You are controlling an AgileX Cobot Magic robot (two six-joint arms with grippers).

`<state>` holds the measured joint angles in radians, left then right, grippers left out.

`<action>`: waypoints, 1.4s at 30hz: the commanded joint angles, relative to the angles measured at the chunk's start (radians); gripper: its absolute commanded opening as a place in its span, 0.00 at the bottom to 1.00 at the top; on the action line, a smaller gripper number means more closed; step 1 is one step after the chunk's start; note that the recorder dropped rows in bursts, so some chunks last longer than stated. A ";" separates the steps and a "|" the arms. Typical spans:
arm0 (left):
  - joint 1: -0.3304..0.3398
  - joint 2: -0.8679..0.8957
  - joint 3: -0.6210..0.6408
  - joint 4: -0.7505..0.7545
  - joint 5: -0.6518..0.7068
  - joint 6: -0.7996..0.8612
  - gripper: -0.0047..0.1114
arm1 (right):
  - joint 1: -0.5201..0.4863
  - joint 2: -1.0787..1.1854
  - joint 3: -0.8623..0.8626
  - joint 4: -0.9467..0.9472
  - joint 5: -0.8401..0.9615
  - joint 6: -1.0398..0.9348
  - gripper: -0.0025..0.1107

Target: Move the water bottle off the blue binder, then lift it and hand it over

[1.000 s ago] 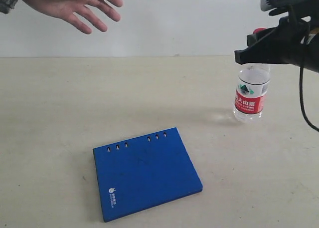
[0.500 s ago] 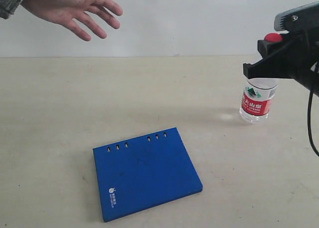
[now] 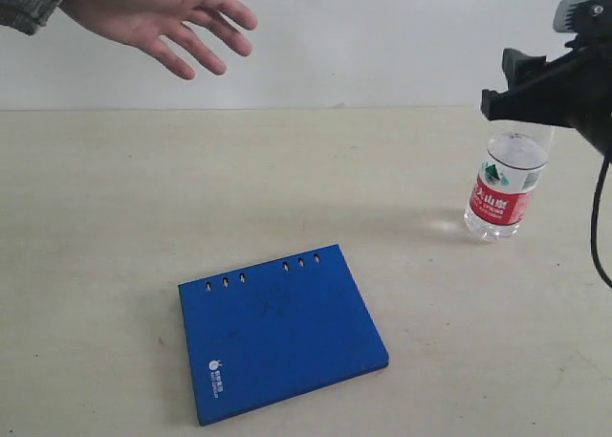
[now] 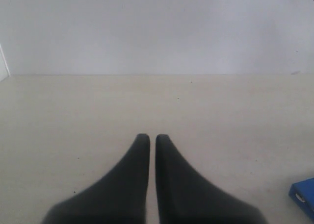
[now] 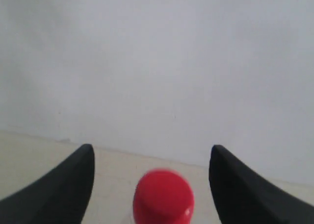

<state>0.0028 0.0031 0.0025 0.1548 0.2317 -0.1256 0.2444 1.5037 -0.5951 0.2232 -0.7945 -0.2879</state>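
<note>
Bottle (image 3: pixel 505 193) freed: my right hand (image 5: pixel 151 150) has just spread open, empty, either side of its red cap (image 5: pixel 163 194); it stands on the counter (image 3: pixel 115 188) at two o'clock from the binder (image 3: pixel 282 332), first step seemingly done.

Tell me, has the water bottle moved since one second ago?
Yes. In the exterior view the water bottle has shifted to the right, farther from the blue binder, which lies in the same place as before.
</note>
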 commanded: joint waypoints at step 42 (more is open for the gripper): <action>-0.004 -0.003 -0.003 -0.410 -0.123 -0.278 0.08 | 0.544 -0.323 0.001 -0.378 0.984 0.622 0.57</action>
<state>0.0028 0.0031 0.0025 -0.2087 0.0483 -0.3779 0.7861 1.1797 -0.5951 -0.2546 0.1717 0.3048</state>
